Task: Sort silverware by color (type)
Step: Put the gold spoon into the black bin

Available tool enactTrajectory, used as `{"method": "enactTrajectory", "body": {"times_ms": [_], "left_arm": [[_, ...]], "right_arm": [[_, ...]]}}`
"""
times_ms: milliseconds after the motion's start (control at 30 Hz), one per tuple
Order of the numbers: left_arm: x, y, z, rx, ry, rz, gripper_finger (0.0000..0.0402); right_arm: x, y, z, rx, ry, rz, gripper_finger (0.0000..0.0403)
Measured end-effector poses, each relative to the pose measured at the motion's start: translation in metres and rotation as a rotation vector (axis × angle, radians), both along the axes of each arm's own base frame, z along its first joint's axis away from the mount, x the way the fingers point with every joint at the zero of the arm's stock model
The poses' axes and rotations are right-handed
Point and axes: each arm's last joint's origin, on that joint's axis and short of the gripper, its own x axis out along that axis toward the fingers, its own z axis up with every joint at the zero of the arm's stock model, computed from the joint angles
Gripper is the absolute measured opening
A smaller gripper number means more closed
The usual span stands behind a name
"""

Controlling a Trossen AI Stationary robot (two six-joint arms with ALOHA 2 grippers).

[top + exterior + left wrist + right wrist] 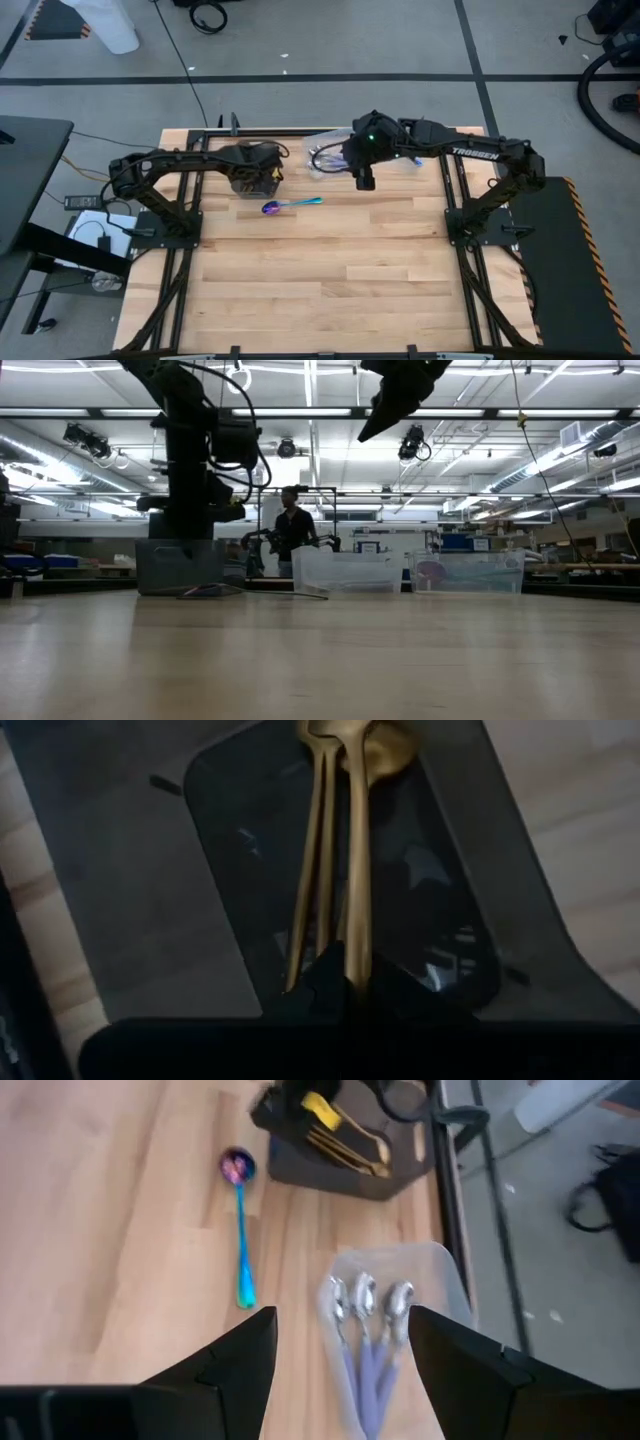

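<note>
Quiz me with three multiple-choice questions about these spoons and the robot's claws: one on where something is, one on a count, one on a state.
1. Where does the rainbow spoon lie?
A. on the bare wooden table
B. in the dark tray
C. in the clear container

2. How many silver spoons show in the clear container?
A. one
B. three
C. six

3. How is the right gripper?
A. shut on a spoon
B. open, holding nothing
C. out of view

Answers: 1 A, it lies alone on the wood; 2 B, three bowls lie side by side; 3 B, its fingers stand wide apart.
</note>
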Motion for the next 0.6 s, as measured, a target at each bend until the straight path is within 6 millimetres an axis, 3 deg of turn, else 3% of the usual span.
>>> {"method": "enactTrajectory", "body": {"times_ms": [333,500,600], "left_arm": [[-0.006,0.013,-0.013,0.027,-0.089,0.095,0.0025],[-0.008,0.015,-0.016,0.026,-0.081,0.094,0.0033],[-0.007,0.015,-0.015,0.007,-0.097,0.076,0.0057]], "right_arm": [[0.004,0.0,-0.032,0.101,0.012,0.038,0.0236],[0.007,0.008,-0.032,0.166,-0.013,0.011,0.0235],[0.008,0.012,-0.032,0.219,-0.021,0.018,0.0236]]}}
